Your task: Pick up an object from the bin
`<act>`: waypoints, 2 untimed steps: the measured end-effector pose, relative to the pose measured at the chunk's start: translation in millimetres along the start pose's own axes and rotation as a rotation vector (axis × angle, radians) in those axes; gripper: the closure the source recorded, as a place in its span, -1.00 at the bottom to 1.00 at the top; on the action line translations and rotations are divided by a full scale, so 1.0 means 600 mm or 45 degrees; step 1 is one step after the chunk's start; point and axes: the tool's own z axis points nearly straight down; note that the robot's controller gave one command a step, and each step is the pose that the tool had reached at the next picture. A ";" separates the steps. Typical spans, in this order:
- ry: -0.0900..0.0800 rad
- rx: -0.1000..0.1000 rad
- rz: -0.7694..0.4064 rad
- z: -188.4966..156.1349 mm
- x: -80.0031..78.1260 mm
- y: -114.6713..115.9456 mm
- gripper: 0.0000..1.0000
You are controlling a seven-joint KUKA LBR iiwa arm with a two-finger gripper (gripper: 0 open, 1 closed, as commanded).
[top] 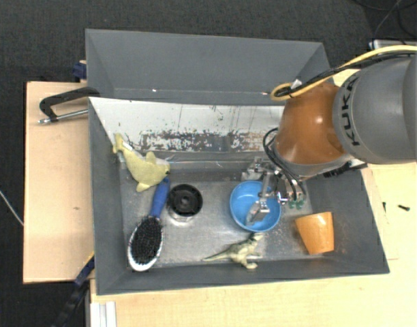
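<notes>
Bin: a grey metal bin (103,203) with sloping walls and a few loose things spread over its floor.
Arm: reaches in over the bin's right edge; an orange cover (307,131) sits on its wrist above the back-right corner.
Gripper: the gripper (264,208) hangs over the right half of the floor, and its metal tip dips inside a blue bowl.
Gripper state: this view does not show whether it is open or closed, and nothing can be made out held in it.
Blue bowl: the round blue bowl (244,206) stands mouth up, right of the floor's middle, under the gripper.
Orange cup: the orange cup (315,232) lies tilted near the front-right corner, just beside the bowl and clear of the gripper.
Dinosaur: a pale toy dinosaur (239,253) lies along the front edge, just in front of the bowl.
Black lid: a round black lid-like thing (184,199) sits at the floor's middle, left of the bowl and apart from it.
Hairbrush: a hairbrush (147,240) with a blue handle and black bristles lies near the front-left corner, its handle beside the black lid.
Yellow toy: a soft yellow toy (146,169) lies by the left edge toward the back, touching the brush handle's end.
</notes>
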 end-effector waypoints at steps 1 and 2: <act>0.002 0.000 0.000 -0.001 -0.002 0.001 -1.00; 0.002 0.000 0.000 -0.002 -0.004 0.002 -1.00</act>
